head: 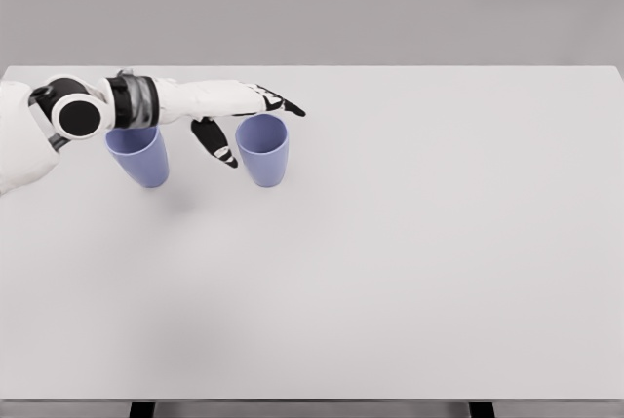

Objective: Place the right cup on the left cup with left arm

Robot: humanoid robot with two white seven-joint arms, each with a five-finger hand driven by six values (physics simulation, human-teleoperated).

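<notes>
Two smooth, tapered lilac cups are seen near the table's (pixel 409 272) far left edge; wide bare white tabletop lies right and forward. The left hand (pixel 229 111) is held open, empty, fingers extended over the right cup's (pixel 263 150) rim, wrist above the left cup (pixel 139 157).

Two lavender cups are standing on one white table (pixel 390 272): the left cup (pixel 141 157) and the right cup (pixel 263 150). One robot hand (pixel 229 111) is showing.

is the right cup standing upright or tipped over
Upright: the right cup stands on the table, open rim on top.
</notes>
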